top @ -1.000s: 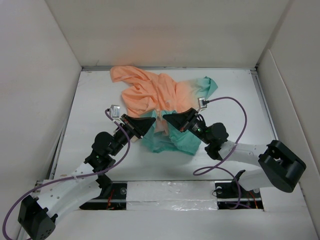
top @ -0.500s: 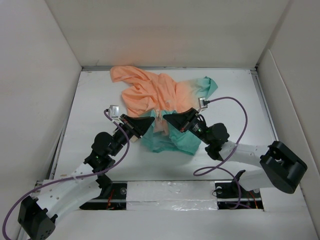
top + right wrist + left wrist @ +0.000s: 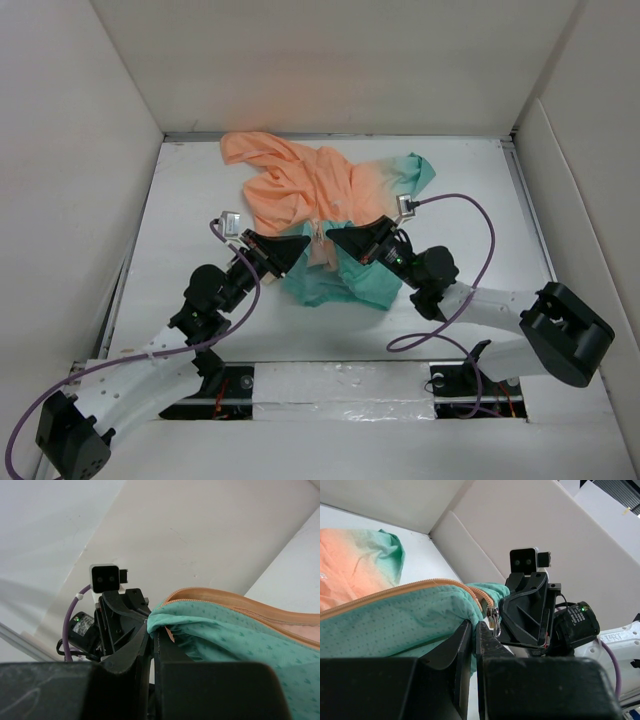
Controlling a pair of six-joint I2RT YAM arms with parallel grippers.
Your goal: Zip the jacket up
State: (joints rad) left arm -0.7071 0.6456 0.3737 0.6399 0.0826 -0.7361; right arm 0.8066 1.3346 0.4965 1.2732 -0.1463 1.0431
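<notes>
Facing each other just apart, the left pincer and the right pincer are each clamped on the teal hem of the jacket, which is spread crumpled on the white surface, orange part at the far side.

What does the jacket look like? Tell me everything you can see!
The jacket is thin, soft cloth, peach-orange at the far end and fading to teal-green nearer the arms. It lies crumpled on the white table, not spread flat. An orange zipper line runs along its dotted teal edge, ending by a small metal pull. The left end effector and the right end effector face each other, each pinching the teal part.
</notes>
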